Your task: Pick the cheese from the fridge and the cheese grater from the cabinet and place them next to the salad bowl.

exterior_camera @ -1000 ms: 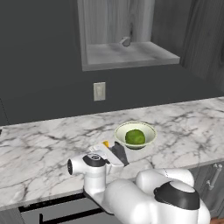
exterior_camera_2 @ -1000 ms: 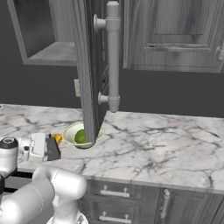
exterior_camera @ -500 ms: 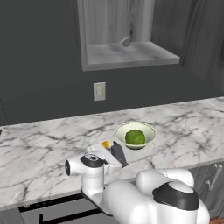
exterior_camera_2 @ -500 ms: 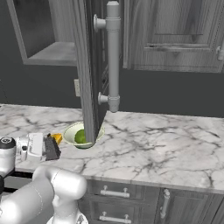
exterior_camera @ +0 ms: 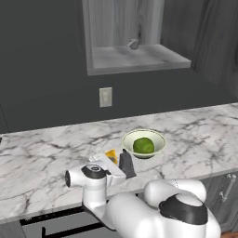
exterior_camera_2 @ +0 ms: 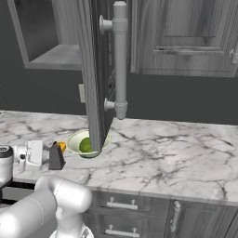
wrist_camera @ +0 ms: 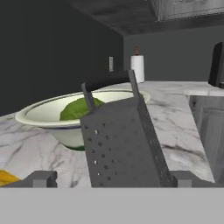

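The grey metal cheese grater [wrist_camera: 122, 148] leans to one side on the marble counter, dark handle on top, between the fingers of my gripper [wrist_camera: 113, 179], which is open. Behind it sits the cream salad bowl [wrist_camera: 43, 114] with a green leafy ball [wrist_camera: 78, 108]. The yellow cheese [wrist_camera: 6, 177] lies at the left edge of the hand view. From the left base view, the grater [exterior_camera: 126, 163] and cheese [exterior_camera: 111, 155] stand just left of the bowl [exterior_camera: 158, 137], with the gripper [exterior_camera: 122, 167] at the grater. The cabinet [exterior_camera: 135, 58] hangs open above.
The open cabinet door [exterior_camera_2: 95, 69] with its long handle [exterior_camera_2: 120, 60] hangs in front of the bowl [exterior_camera_2: 74, 139]. A small rounded grey object [exterior_camera: 134, 44] sits on the cabinet shelf. A paper towel roll [wrist_camera: 137, 68] stands far back. Drawers [exterior_camera_2: 121, 204] lie below the counter edge.
The hand has edged slightly back from the grater with its jaws wide. Cheese and bowl have stayed where they were, but the grater has tipped towards upright.
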Motion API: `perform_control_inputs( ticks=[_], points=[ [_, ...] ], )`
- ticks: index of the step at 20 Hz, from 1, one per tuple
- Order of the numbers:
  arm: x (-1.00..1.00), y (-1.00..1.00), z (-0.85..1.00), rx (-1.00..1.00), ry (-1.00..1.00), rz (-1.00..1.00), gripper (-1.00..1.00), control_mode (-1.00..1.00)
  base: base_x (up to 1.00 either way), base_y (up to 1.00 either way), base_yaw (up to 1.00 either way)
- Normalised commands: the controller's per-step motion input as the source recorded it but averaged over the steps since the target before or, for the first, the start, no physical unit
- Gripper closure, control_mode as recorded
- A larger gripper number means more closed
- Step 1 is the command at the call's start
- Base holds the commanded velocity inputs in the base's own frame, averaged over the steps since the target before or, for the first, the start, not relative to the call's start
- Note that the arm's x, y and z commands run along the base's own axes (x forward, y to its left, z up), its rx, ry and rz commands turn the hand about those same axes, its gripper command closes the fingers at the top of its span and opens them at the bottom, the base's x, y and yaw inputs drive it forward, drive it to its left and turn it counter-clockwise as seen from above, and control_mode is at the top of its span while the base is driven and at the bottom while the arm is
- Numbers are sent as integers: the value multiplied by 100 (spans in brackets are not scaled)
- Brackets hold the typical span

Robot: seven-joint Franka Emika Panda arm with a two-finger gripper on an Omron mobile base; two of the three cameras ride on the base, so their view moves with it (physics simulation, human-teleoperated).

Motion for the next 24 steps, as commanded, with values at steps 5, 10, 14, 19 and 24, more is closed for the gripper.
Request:
perform_control_inputs(
  ticks=[5,10,14,19,24],
  points=[
    [-5,15,0,1,0,0,-100,-100,0,0,0],
    [-11,10,10,5,0,0,-100,-100,0,0,0],
    [-14,3,27,9,1,1,-100,-100,0,0,0],
    [-12,0,29,11,4,4,-100,-100,0,0,0],
    [-22,0,29,8,8,10,-100,-100,0,0,0]
  ],
)
